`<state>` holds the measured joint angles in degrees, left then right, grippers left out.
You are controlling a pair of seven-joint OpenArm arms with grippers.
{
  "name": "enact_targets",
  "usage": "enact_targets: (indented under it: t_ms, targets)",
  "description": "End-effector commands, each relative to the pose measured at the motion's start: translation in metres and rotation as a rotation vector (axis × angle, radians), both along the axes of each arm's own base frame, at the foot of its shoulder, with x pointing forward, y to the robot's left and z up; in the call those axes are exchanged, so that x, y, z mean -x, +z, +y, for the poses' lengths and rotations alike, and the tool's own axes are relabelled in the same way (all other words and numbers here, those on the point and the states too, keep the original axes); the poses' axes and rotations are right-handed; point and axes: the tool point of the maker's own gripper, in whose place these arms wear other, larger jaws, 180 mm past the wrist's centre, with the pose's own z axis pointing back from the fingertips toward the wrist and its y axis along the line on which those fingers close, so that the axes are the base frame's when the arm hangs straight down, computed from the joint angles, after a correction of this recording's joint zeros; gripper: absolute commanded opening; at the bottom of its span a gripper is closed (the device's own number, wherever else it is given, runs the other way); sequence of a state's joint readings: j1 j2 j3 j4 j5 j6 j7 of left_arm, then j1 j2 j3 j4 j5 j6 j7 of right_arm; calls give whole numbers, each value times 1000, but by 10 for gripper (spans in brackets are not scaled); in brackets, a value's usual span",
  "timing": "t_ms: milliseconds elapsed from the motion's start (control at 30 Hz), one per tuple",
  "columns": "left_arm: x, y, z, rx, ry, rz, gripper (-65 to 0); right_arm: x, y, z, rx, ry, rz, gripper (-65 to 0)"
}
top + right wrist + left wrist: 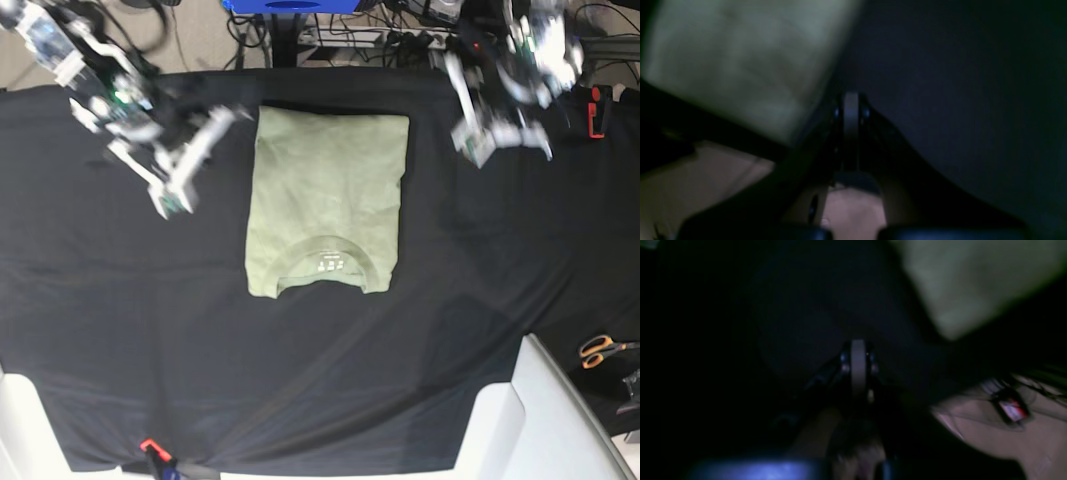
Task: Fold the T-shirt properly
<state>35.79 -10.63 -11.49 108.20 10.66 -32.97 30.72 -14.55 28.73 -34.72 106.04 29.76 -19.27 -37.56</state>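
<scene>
The pale sage-green T-shirt (328,190) lies flat on the black cloth as a neat rectangle, sleeves tucked in, with its collar and white label toward the front edge. My right gripper (172,205) hovers left of the shirt, apart from it, and is shut on nothing. My left gripper (480,150) hangs to the right of the shirt, also shut and empty. In the left wrist view the closed fingers (858,353) stand over the dark cloth, with a corner of the T-shirt (973,283) at the upper right. In the right wrist view the gripper (850,100) is shut beside the T-shirt (733,66).
The black cloth (150,330) covers the table. Orange-handled scissors (603,349) lie at the right edge. White blocks (520,430) sit at the front corners. Cables and a blue object (290,5) are behind the table, and a red item (595,110) is at the far right.
</scene>
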Motion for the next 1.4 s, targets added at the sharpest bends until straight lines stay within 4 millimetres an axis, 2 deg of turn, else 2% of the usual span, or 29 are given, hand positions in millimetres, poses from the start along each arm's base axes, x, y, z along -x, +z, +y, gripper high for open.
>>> enact_targets:
  t_ms: [0, 167, 267, 400, 500, 533, 600, 667, 700, 733, 833, 933, 1000, 1067, 1167, 1233, 1367]
  targets:
    - [15, -1, 1, -3, -13, 19, -650, 1, 7, -2, -8, -6, -18, -650]
    - [79, -12, -4, 24, -36, 129, -650, 49, -13, -41, 83, -114, 97, -650]
    - [110, -15, -4, 28, -33, 199, -650, 84, -22, -65, 115, -197, 174, -650]
    - [140, -25, -3, 32, -25, 279, -650, 127, -34, -94, 167, -302, 270, -650]
    - [170, -51, 5, 33, 15, 384, -650, 158, -59, -116, 234, -308, 352, -650]
    - [177, -61, 6, 42, 29, 415, -650, 170, -70, -117, 240, -280, 381, -650]
    - [197, -86, 3, 68, 48, 493, -650, 185, -97, -118, 233, -213, 409, -650]
    - [207, -113, -7, 124, 62, 535, -650, 210, -129, -124, 235, -149, 481, -650]
    - [214, -127, -12, 150, 73, 558, -650, 216, -146, -125, 229, -126, 513, -650]
    - [216, -140, -15, 162, 85, 571, -650, 226, -161, -129, 231, -111, 552, -650]
    - [216, -186, -3, 103, 162, 606, -650, 253, -202, -142, 235, -119, 671, -650]
    - [217, -217, 6, 72, 220, 646, -650, 253, -221, -146, 247, -130, 651, -650]
    - [205, -222, -6, 135, 270, 604, -650, 234, -226, -134, 234, -115, 551, -650]
    - [159, -222, -19, 207, 263, 467, -650, 217, -229, -115, 196, -90, 462, -650]
    - [157, -222, -16, 199, 263, 472, -650, 224, -229, -110, 180, -114, 463, -650]
    - [145, -222, -17, 201, 258, 441, -650, 223, -229, -105, 161, -163, 442, -650]
    - [143, -219, 6, 169, 246, 416, -650, 221, -228, -115, 193, -272, 421, -650]
